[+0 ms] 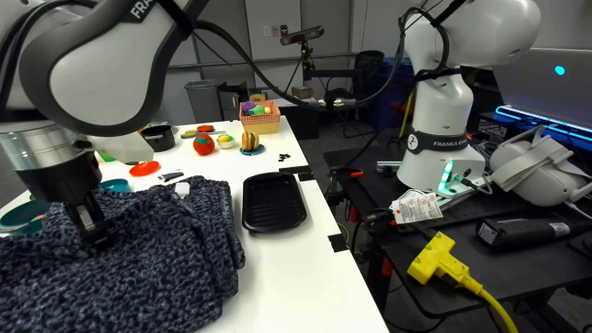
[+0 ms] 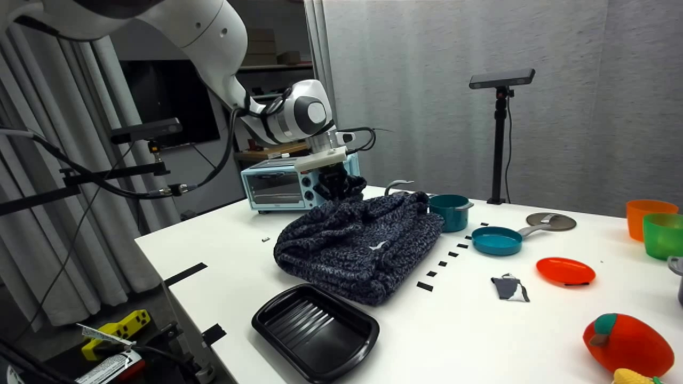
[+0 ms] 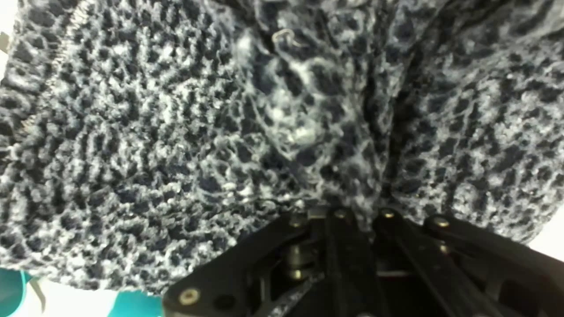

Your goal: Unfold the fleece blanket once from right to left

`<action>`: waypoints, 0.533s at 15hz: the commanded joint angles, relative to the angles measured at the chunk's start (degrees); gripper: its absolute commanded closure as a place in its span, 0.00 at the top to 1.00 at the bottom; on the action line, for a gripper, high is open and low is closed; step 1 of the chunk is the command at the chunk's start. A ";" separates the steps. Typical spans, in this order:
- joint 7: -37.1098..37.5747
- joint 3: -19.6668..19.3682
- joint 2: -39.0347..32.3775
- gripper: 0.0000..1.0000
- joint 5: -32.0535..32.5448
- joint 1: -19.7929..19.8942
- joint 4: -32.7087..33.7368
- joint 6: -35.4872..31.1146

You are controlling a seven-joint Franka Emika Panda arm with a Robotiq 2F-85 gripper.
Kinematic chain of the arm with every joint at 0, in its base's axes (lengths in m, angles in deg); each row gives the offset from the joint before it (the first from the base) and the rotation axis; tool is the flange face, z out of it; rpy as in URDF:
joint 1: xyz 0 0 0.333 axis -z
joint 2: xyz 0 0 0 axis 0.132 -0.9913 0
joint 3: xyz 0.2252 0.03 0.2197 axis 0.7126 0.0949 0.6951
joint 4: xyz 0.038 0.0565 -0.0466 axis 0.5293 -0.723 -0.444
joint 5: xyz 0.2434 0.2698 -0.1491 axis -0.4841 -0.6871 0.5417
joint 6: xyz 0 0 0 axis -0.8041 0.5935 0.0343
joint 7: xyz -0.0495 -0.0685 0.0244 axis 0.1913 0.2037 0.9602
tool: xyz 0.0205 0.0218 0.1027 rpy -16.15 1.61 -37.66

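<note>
**Item 1.** Fleece blanket, navy-and-grey speckle, rumpled in thick folds; lies directly under the pincer and reaches out past it. Handling, by judgement: soft, limp, not fragile; fuzzy pile, unlikely to slip; light at a single fold, heavier once the bulk drags. Preferred hold: edge of the top layer alone, lest lower layers come along.

**Item 2.** Pincer, clenched on a bunched ridge of the fleece blanket; layers held probably few, though pile hides the count.

**Surface.** White table, beneath pincer and blanket. Black tray, across the blanket from the pincer. Teal pot, right of the pincer in an exterior view. Light-blue toaster oven, behind the pincer there.

**Room.** Grey curtains and black camera stand, both well apart from the pincer.
</note>
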 commanded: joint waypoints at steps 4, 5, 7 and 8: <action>-1.05 3.15 3.34 0.01 -0.89 -0.65 -4.39 4.84; -1.16 3.67 3.31 0.01 -0.77 -0.83 -4.74 4.69; -1.41 4.12 3.03 0.01 0.16 -1.33 -5.16 3.08; -1.84 4.53 2.67 0.01 -0.25 -1.30 -4.69 3.43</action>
